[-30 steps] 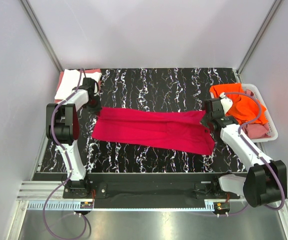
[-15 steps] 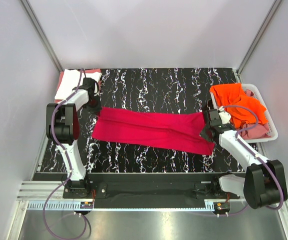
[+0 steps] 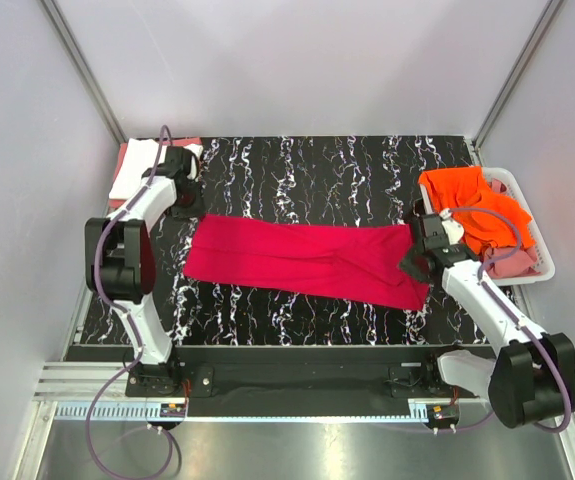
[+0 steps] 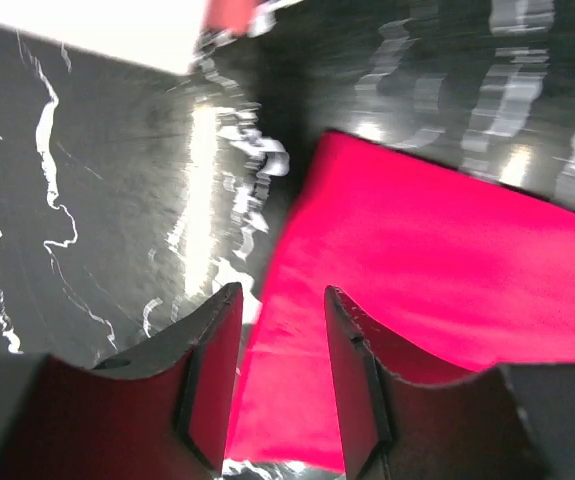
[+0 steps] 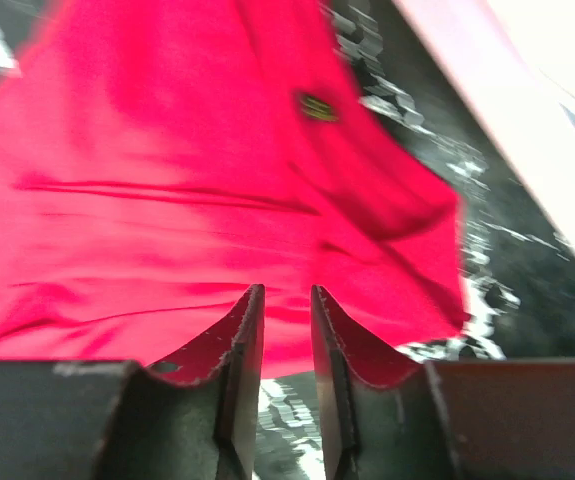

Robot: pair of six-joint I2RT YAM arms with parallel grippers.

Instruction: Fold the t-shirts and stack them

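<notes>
Red shirt [image 3: 302, 262] lies as a long strip, more folds due | my left gripper [image 4: 282, 293] part open, empty | right gripper [image 5: 287, 292] narrow, seemingly empty | orange shirt [image 3: 472, 205] in basket [image 3: 512, 177]

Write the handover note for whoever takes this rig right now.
Left gripper: open, at the left end of the red t-shirt.
Right gripper: open, at its right end.
Red t-shirt lies flat in a long band, held by neither.
Done: white shirt folded at the far-left corner.
Left: finish folding the red, stack it; orange shirt waits in the basket.
</notes>
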